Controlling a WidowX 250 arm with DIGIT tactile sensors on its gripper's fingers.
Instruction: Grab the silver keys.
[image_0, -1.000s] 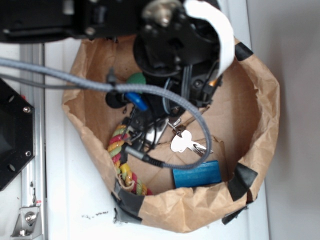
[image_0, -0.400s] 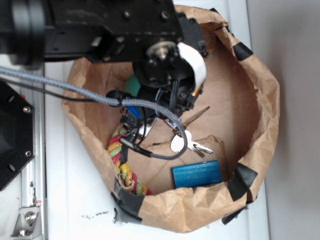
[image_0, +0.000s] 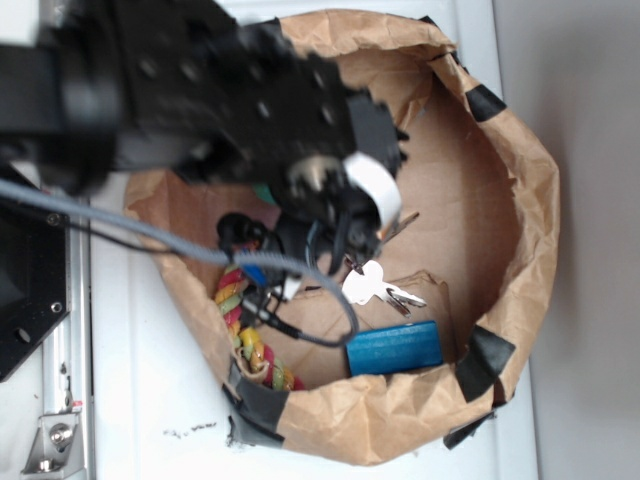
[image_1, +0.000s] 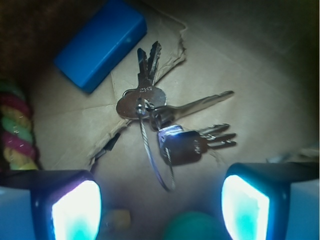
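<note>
Seen from the wrist, the gripper hung with its jaws spread wide and empty. Just beyond them the keys lay fanned on the brown paper floor of the bag, untouched. A blue block sat farther off, beside the keys, and a coloured rope lay at the left edge. The bag stood on a white table.
</note>
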